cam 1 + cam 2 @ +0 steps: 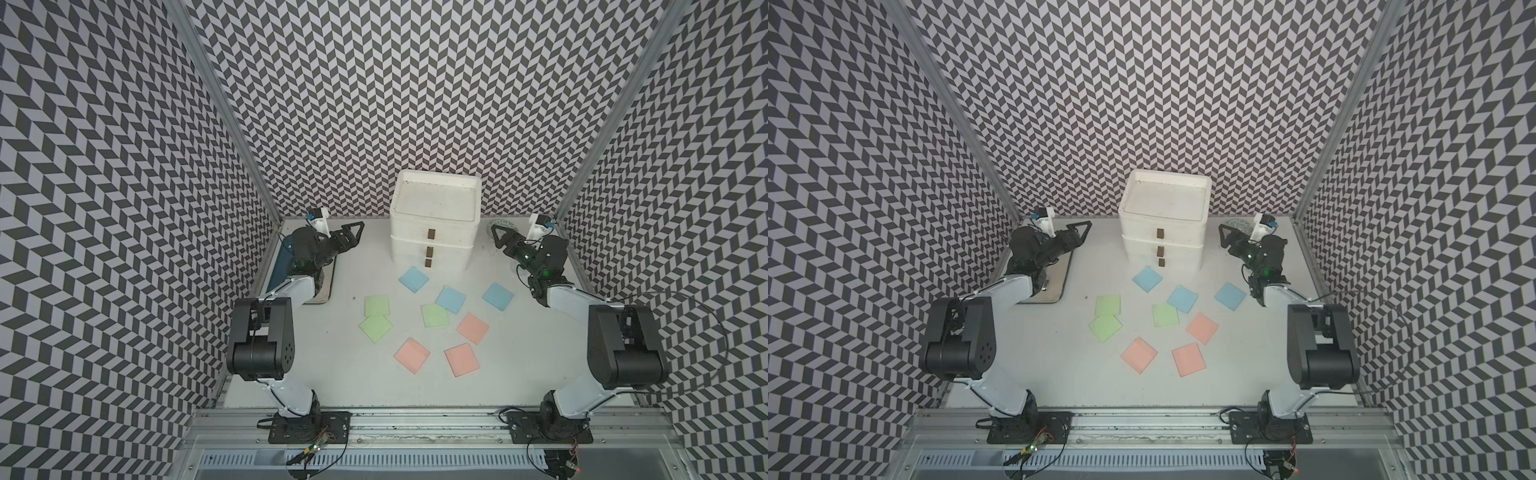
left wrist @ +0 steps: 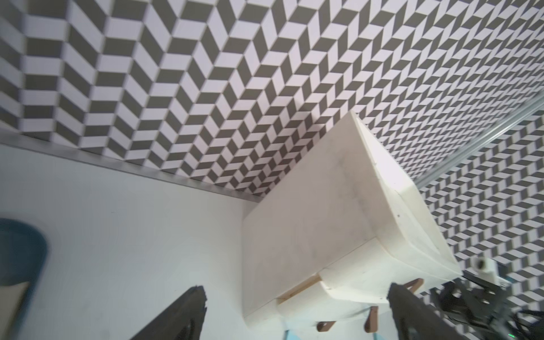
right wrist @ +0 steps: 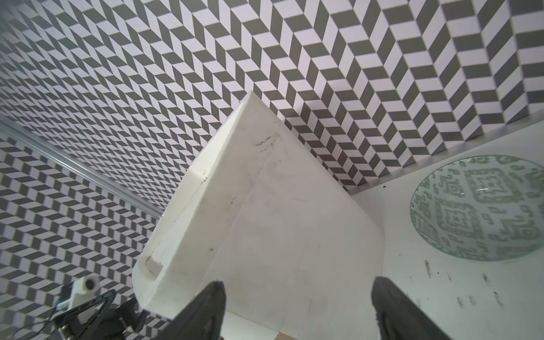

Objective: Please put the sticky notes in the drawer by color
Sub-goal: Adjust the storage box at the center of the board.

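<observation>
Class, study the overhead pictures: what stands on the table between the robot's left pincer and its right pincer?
The white drawer chest stands between the left pincer and the right pincer, touching neither. Both top views show it.

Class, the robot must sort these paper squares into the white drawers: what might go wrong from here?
1. The nine thin paper sticky notes lie flat on the white table, so jaws may skid over them rather than pinch.
2. A light green note overlaps or touches a light blue note; lifting one could drag the other.
3. The tall white plastic drawer chest looks shut, its dark brown handles small; pulling might shift it.
</observation>
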